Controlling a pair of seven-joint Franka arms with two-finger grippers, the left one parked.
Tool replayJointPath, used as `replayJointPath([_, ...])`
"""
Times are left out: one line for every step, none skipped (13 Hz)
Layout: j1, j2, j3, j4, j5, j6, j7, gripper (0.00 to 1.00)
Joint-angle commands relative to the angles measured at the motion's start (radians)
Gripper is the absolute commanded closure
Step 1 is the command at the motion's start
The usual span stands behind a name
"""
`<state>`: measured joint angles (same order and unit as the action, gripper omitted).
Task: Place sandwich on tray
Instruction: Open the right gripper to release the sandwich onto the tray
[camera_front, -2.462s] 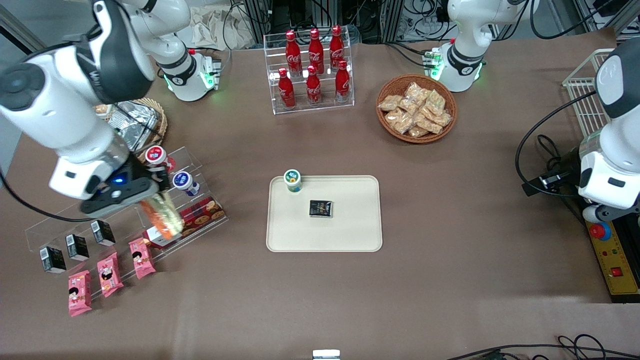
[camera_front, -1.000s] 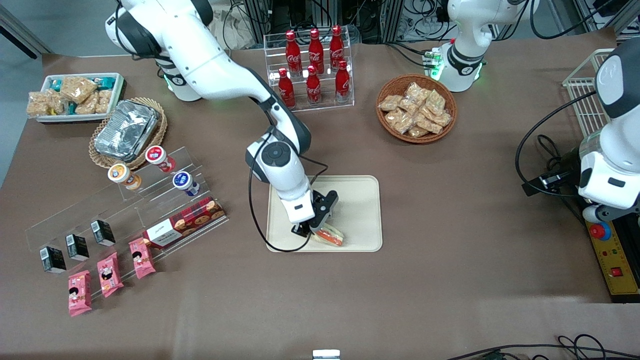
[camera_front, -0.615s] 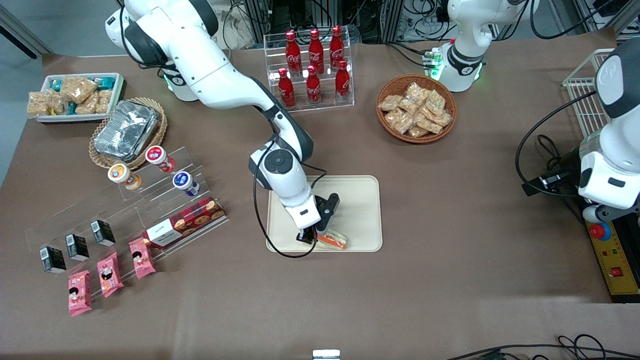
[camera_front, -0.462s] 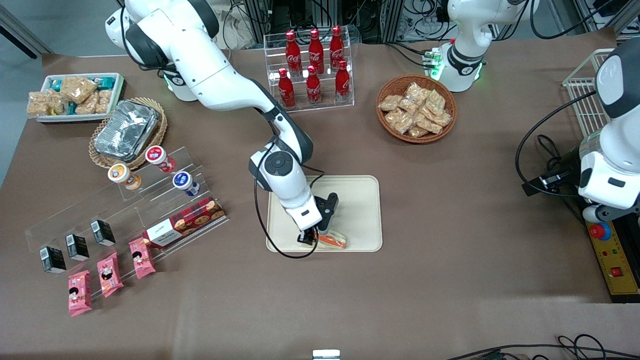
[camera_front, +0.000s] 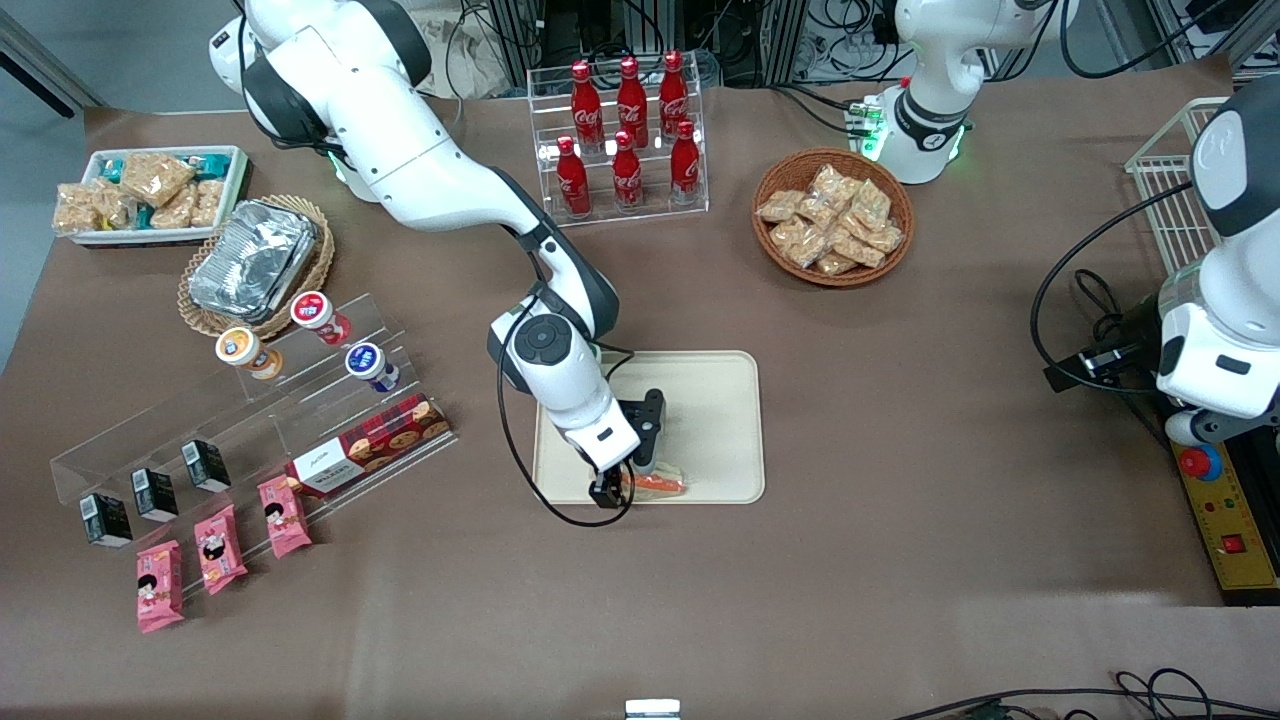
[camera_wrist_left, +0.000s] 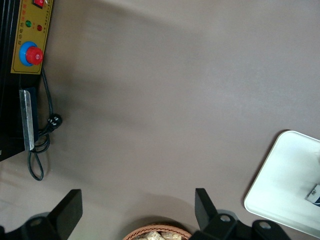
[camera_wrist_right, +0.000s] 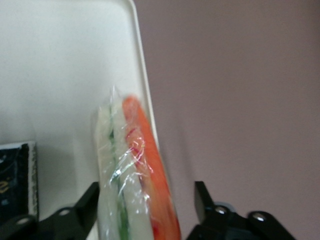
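Cream tray (camera_front: 715, 420) carries the wrapped sandwich (camera_wrist_right: 135, 175), which lies between the spread fingers of the gripper (camera_wrist_right: 145, 210), along the tray's rim nearest the front camera. Neither finger visibly presses the wrap; brown desk (camera_wrist_right: 240, 100) just beside.

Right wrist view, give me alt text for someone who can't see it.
A plastic-wrapped sandwich, white bread with green and orange filling showing on its edge, lies on a cream tray close to the rim, between the open fingers of the end effector. A dark packet sits beside it on the tray, and brown table lies outside the rim.
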<state>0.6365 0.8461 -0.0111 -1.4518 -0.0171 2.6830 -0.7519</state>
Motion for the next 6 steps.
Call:
replayJointPath([-0.012, -0.108, 0.016, -0.018, 0.046, -0.133, -0.023, 0.00])
replayJointPath([-0.033, -0.157, 0.013, -0.018, 0.081, -0.222, -0.023, 0.00])
replayJointPath([-0.069, -0.209, 0.014, -0.018, 0.104, -0.309, -0.023, 0.00])
replayJointPath([-0.111, -0.260, 0.016, -0.018, 0.114, -0.409, -0.023, 0.00])
replayJointPath([-0.159, -0.306, 0.016, -0.016, 0.137, -0.501, -0.024, 0.00])
replayJointPath([-0.222, -0.349, 0.016, -0.015, 0.175, -0.587, -0.024, 0.00])
